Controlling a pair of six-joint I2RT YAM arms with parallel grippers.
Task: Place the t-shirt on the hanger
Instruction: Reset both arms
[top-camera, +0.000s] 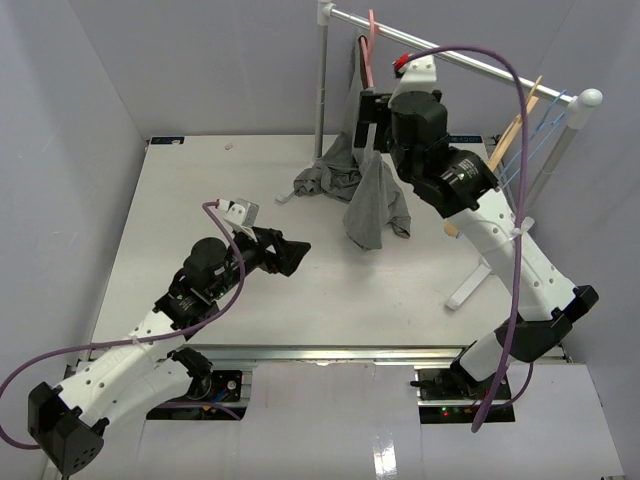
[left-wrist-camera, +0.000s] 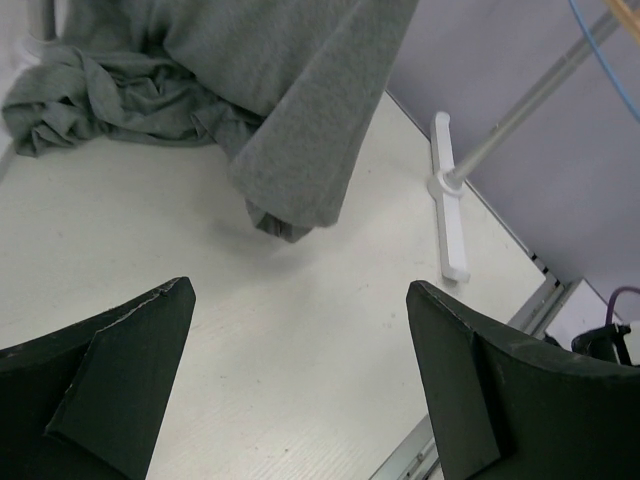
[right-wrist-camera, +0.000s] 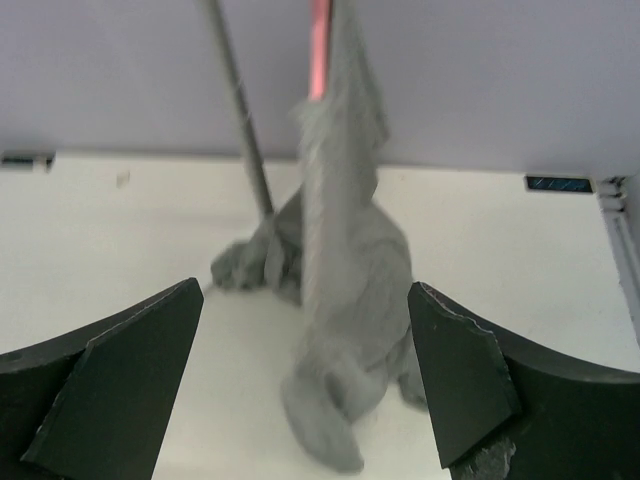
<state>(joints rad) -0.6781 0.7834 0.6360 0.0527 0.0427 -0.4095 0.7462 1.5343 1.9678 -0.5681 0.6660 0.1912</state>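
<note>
The pink hanger (top-camera: 370, 42) hangs by its hook on the rack's rail. The grey t-shirt (top-camera: 375, 205) droops from it down to the table, with a bunched part (top-camera: 325, 180) lying by the rack's left post. Up beside the hanging cloth, just below the hanger, my right gripper (top-camera: 368, 118) is open and holds nothing. In the right wrist view the t-shirt (right-wrist-camera: 345, 280) and hanger (right-wrist-camera: 319, 50) lie ahead of the open right gripper (right-wrist-camera: 305, 290). My left gripper (top-camera: 298, 256) is open over bare table. In its wrist view the t-shirt (left-wrist-camera: 290, 100) hangs beyond the left gripper (left-wrist-camera: 300, 290).
A white clothes rack (top-camera: 450, 55) stands at the back right, its foot (left-wrist-camera: 447, 200) on the table. A tan wooden hanger (top-camera: 520, 125) and a thin blue wire hanger (top-camera: 545, 125) hang near the rail's right end. Grey walls close in the table.
</note>
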